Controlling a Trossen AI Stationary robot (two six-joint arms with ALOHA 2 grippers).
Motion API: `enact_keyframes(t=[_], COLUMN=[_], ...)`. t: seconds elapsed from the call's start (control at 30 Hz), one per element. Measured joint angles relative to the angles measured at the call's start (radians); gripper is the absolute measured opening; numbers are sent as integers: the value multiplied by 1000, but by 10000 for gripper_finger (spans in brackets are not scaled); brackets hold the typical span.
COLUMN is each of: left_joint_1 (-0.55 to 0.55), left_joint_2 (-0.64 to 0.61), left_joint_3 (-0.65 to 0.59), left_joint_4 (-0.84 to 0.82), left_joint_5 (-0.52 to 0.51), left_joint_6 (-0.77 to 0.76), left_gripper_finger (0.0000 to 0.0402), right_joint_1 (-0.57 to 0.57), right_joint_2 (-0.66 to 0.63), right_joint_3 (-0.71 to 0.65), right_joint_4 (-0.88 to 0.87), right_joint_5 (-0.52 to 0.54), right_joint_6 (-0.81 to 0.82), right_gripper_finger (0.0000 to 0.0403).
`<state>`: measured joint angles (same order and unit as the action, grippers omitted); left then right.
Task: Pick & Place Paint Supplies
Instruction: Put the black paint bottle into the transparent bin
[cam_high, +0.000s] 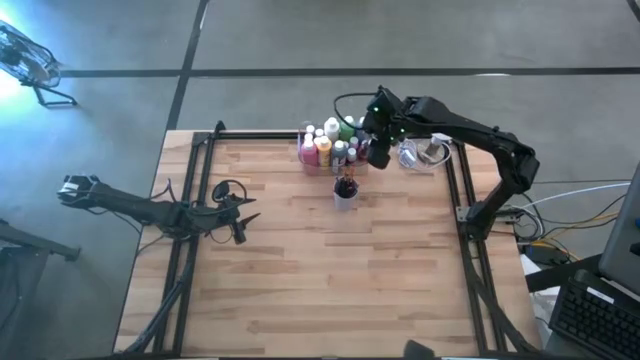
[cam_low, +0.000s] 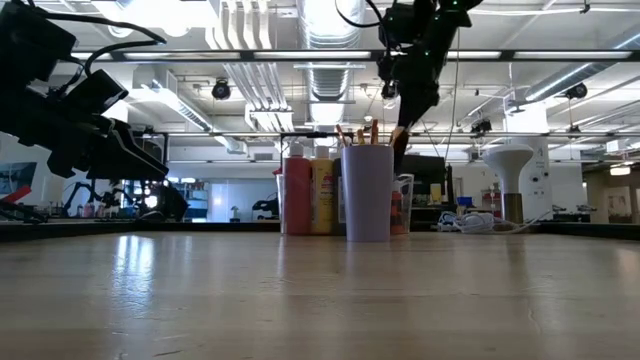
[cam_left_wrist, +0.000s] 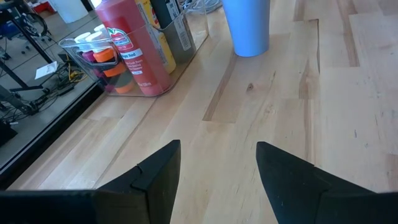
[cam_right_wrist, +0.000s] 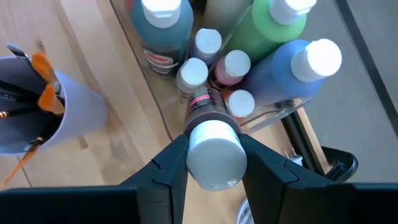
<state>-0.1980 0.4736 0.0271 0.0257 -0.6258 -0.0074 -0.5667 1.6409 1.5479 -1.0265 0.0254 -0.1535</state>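
My right tool (cam_right_wrist: 213, 163) is clamped on a white-capped brown paint bottle (cam_right_wrist: 213, 149), arm stretched in from the right, holding it above the clear bin (cam_left_wrist: 186, 38) of paint bottles (cam_high: 325, 143) at the tabletop's (cam_high: 320, 270) far edge. Brush cup (cam_high: 345, 192) sits beside the bin. Left tool (cam_left_wrist: 217, 180) released, arm low near the left edge.

From up here I see the wooden table (cam_high: 330, 280) standing on a grey concrete floor (cam_high: 300, 40) crossed by dark lines, with a keyboard (cam_high: 595, 320) off its right side. At table height I look into a large workshop hall: exposed ceiling ducts (cam_low: 330, 30), long strip lights (cam_low: 200, 55) and cluttered benches (cam_low: 80, 210) far behind.
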Motion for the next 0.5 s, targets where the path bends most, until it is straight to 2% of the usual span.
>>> enact_keyframes(t=[0.5], left_joint_1=[0], left_joint_2=[0], left_joint_3=[0], left_joint_4=[0], left_joint_5=[0], left_joint_6=[0], left_gripper_finger=[216], right_joint_1=[-5], right_joint_2=[112], right_joint_3=[-7], right_joint_4=[17], right_joint_5=[-7], right_joint_6=[-4], right_gripper_finger=[113])
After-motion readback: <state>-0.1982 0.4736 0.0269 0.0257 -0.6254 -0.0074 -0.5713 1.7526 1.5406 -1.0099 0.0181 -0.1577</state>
